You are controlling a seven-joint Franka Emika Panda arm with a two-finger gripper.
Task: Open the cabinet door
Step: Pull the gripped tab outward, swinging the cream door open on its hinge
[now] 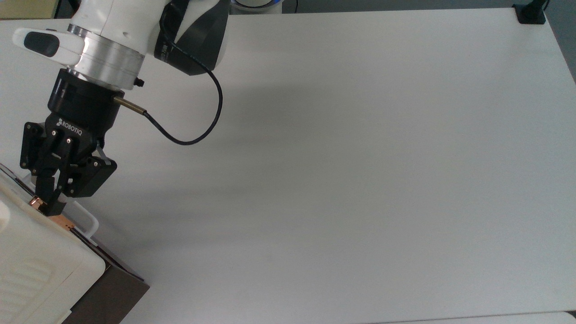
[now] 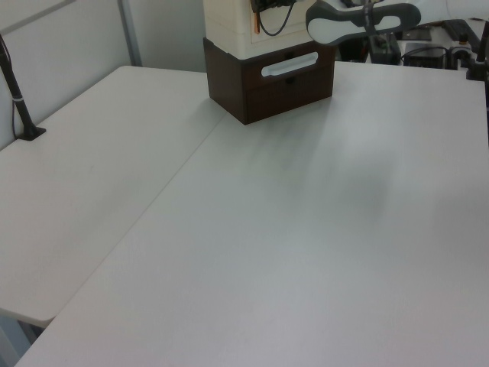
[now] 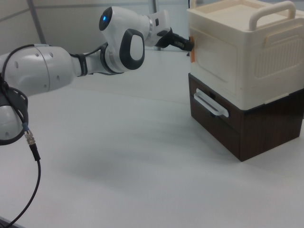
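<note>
Where the cabinet door point(image 3: 216, 57) faces the arm, its cream-white panel sits flush in the box on a dark brown base point(image 3: 242, 128), at the right view's right.
Its copper-coloured strip point(image 1: 60, 220) lines the near edge, and the gripper point(image 1: 49, 204) has its fingers drawn together, clamped on that strip; the top view's left edge cuts off most of the cabinet, and the pads' contact is hard to make out.

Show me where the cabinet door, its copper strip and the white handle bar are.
cabinet door point(image 3: 216, 57), right view, middle of its cream front panel.
copper strip point(image 3: 193, 55), right view, on the door's edge by the gripper point(image 3: 188, 45).
white handle bar point(image 3: 209, 104), right view, middle of the loop.
</note>
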